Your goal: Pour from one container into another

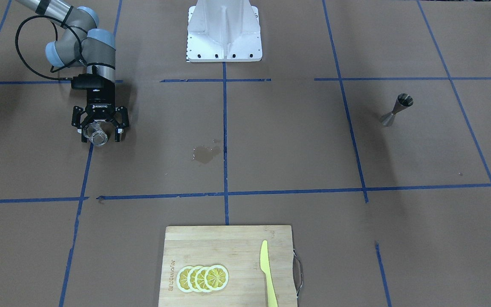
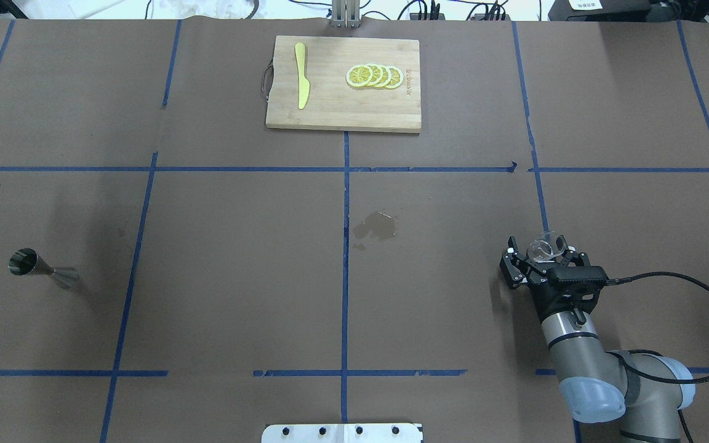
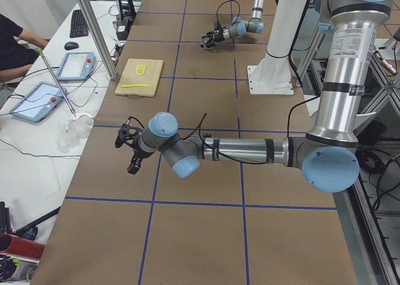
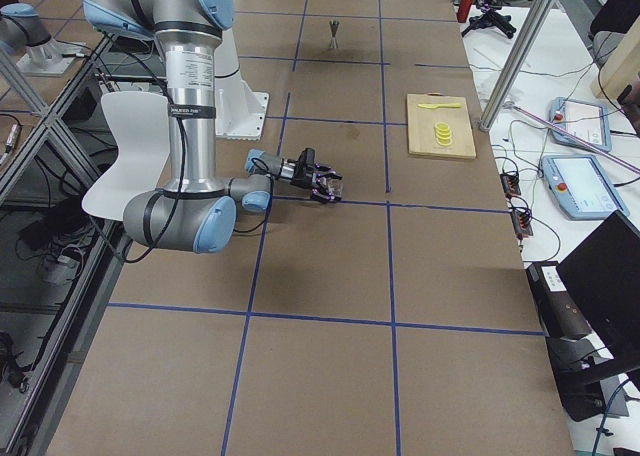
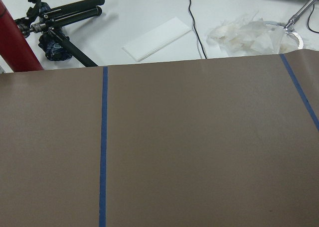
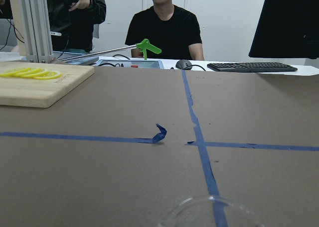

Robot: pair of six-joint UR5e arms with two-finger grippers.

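Observation:
The clear glass cup (image 1: 96,135) stands on the brown table between the fingers of my right gripper (image 1: 99,131). That gripper lies low and level, its jaws spread wider than the cup, so it is open. From overhead the cup (image 2: 546,247) shows just past the right gripper (image 2: 543,257), and its rim (image 6: 214,212) fills the bottom of the right wrist view. The steel jigger (image 1: 397,110) stands upright far across the table, also seen overhead (image 2: 40,268). My left gripper (image 3: 128,150) shows only in the left side view, and it is open.
A wet spill (image 2: 376,226) marks the table's middle. A wooden cutting board (image 2: 330,107) at the far edge carries lemon slices (image 2: 374,76) and a yellow knife (image 2: 301,83). The white robot base (image 1: 224,32) sits at the near edge. People sit beyond the far edge.

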